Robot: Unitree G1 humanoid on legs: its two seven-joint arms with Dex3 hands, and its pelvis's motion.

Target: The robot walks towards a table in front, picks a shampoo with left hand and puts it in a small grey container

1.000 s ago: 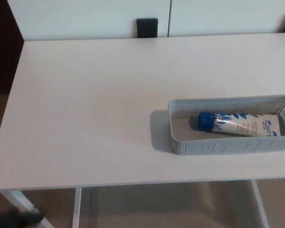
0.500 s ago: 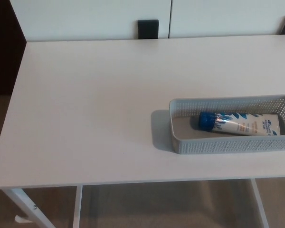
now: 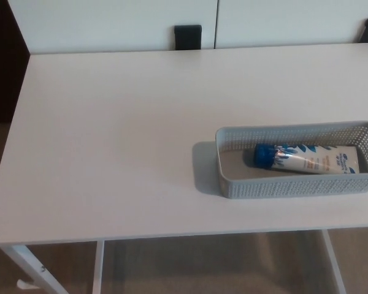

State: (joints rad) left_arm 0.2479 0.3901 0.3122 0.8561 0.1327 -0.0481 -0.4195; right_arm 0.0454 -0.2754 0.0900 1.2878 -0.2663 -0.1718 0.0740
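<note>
Shampoo [image 3: 306, 159] laid inside grey container [image 3: 294, 188]. Hands unseen, grasp untellable. Container, near table [image 3: 110, 135] edge, could be knocked off.

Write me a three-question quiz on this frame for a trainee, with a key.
1. True or false: the shampoo tube lies inside the grey basket.
2. The tube's blue cap points toward the picture's: A) left B) right C) top.
3. Fill in: the number of robot hands in view is ___.

Key: 1 true; 2 A; 3 zero.
</note>
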